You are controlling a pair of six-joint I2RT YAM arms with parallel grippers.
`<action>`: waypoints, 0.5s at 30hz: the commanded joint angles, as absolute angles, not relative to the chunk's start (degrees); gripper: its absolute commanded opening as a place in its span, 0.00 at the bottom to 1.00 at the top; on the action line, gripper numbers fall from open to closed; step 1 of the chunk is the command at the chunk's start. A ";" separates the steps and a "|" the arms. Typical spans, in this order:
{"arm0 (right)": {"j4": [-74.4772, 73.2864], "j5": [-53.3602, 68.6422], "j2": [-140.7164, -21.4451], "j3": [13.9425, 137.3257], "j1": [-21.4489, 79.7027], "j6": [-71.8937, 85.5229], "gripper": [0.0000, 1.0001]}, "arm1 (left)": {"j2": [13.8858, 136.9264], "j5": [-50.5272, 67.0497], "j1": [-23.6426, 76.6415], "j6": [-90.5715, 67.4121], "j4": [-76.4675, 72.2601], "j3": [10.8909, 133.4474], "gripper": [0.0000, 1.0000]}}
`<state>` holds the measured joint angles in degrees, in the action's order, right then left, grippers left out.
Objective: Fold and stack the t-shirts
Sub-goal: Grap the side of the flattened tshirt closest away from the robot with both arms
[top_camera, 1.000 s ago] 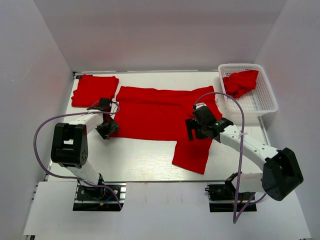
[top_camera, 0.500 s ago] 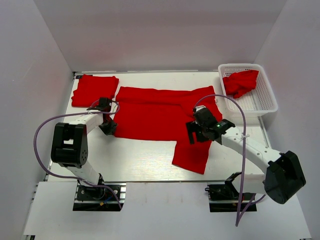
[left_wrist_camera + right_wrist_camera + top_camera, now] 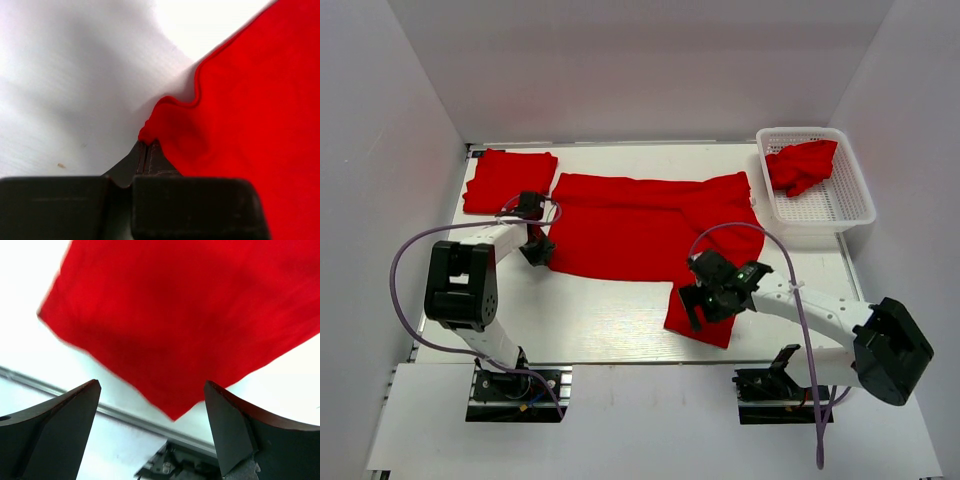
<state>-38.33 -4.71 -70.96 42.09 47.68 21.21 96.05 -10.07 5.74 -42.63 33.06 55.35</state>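
Note:
A red t-shirt (image 3: 640, 235) lies spread across the middle of the table, one sleeve (image 3: 705, 305) hanging toward the front edge. My left gripper (image 3: 538, 250) is shut on the shirt's near left corner; the left wrist view shows the pinched corner (image 3: 152, 131) bunched at the fingertips. My right gripper (image 3: 705, 305) is open above the sleeve (image 3: 185, 325), its fingers (image 3: 235, 430) spread wide over the sleeve's tip. A folded red t-shirt (image 3: 510, 180) lies at the back left. A crumpled red t-shirt (image 3: 802, 165) sits in the basket.
A white plastic basket (image 3: 840, 205) stands at the back right. White walls enclose the table on three sides. The table's front rail (image 3: 120, 417) and the right arm's base plate lie just beyond the sleeve tip in the right wrist view.
My right gripper has moved from the shirt's right side toward the front, down over the hanging sleeve. My left gripper has shifted slightly back along the shirt's left corner.

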 commanded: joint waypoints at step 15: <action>-38.24 -13.71 -71.18 40.86 62.49 25.05 0.90 | 101.16 -12.30 5.62 -40.25 34.45 58.62 0.00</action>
<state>-40.97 -10.37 -70.61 37.87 61.47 25.32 99.18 -10.70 5.74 -40.93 33.43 58.98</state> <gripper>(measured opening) 0.899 0.022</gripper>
